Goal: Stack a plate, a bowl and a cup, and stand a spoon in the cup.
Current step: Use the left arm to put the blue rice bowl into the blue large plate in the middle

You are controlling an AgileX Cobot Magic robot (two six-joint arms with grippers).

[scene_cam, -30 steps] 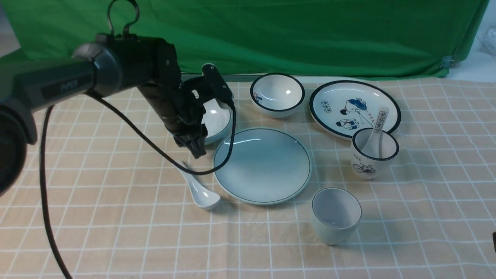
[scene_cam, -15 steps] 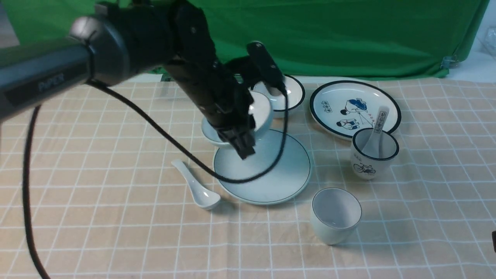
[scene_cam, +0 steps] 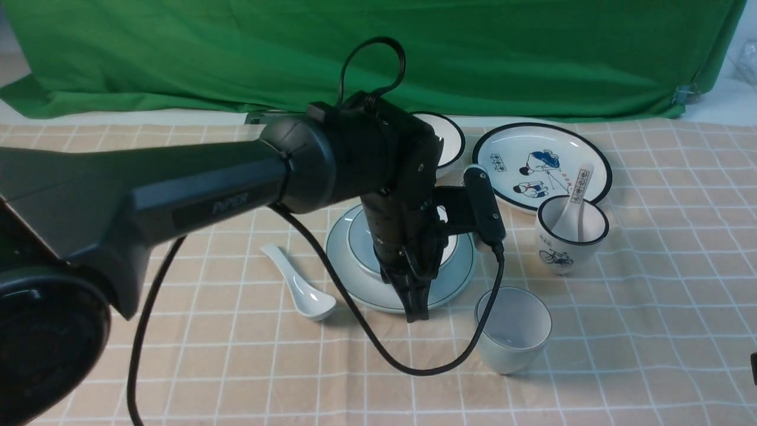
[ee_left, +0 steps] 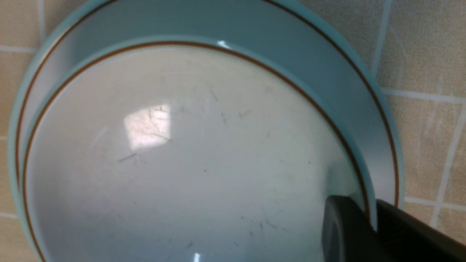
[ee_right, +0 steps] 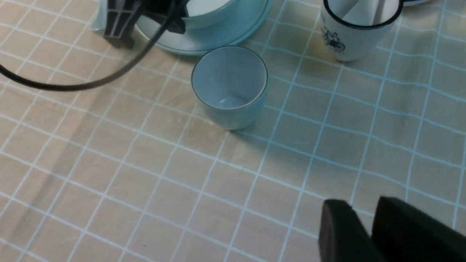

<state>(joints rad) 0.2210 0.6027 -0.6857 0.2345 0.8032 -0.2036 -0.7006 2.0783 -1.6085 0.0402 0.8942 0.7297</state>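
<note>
The pale blue-green bowl [scene_cam: 362, 239] is over the middle of the plain plate [scene_cam: 338, 257], on it or just above it. My left gripper [scene_cam: 414, 299] is shut on the bowl's near rim. In the left wrist view, one finger is inside the bowl [ee_left: 182, 153] and one outside, at the gripper [ee_left: 371, 213], with the plate [ee_left: 320, 62] beneath. The plain cup [scene_cam: 513, 328] stands upright and empty in front of the plate, to its right. It also shows in the right wrist view [ee_right: 229, 83]. The white spoon [scene_cam: 298, 284] lies left of the plate. My right gripper [ee_right: 364, 218] is part open and empty, low over the cloth.
At the back stand a white black-rimmed bowl [scene_cam: 450, 142] and a cartoon plate [scene_cam: 532, 157]. A bicycle cup [scene_cam: 571, 236] holds a printed spoon. The left arm's black cable [scene_cam: 437, 368] loops down in front of the plain cup. A green backdrop hangs behind.
My left gripper has lifted the bowl from behind the plate's left side and carried it right and forward. The bowl now sits over the plate's middle. Cup and spoon have not moved.
</note>
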